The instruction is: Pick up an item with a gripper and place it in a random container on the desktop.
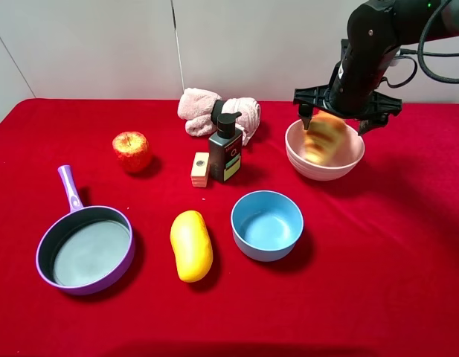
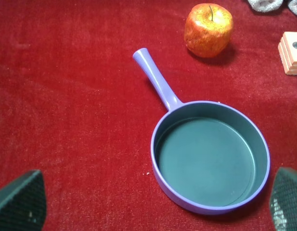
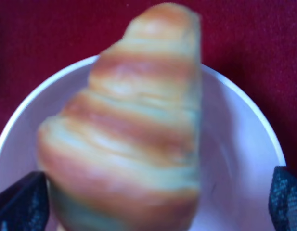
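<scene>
The golden-brown croissant [image 1: 323,139] is blurred and sits in the mouth of the pale pink bowl [image 1: 351,156] at the back right of the red desktop [image 1: 378,253]. My right gripper [image 1: 333,119] hovers just above it, with its fingers spread wide to either side of the croissant. In the right wrist view the croissant [image 3: 134,130] fills the middle over the pink bowl [image 3: 239,144], and the right gripper [image 3: 153,192] is open with its fingers clear of the croissant. My left gripper [image 2: 153,202] is open and empty facing the purple pan [image 2: 211,159].
A purple pan [image 1: 86,249] lies front left, with a yellow mango [image 1: 190,245] and a blue bowl [image 1: 267,224] to its right. A red apple [image 1: 132,151], a wooden block [image 1: 201,169], a dark pump bottle [image 1: 226,149] and a pink towel [image 1: 214,110] stand behind.
</scene>
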